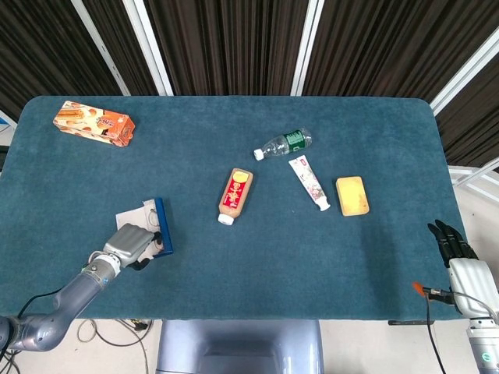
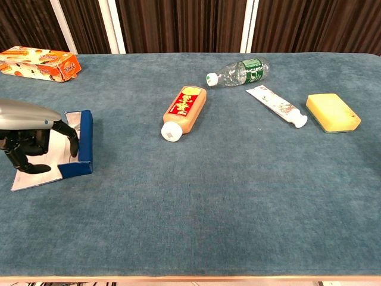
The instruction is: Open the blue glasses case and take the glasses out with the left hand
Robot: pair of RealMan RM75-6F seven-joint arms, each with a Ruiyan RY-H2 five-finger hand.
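Blue glasses case open at the table's nine o'clock. Left hand over it, fingers curled inside; hold on anything unclear. Right hand off-table at four o'clock, fingers straight, empty.

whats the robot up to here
The left hand is at the blue glasses case near the table's left front edge, fingers curled down over the open case's pale inside. Whether it grips the glasses yet cannot be told; they are not plainly visible. The right hand hangs idle off the table's right edge, holding nothing. A sauce bottle, water bottle, tube, sponge and snack box lie untouched.
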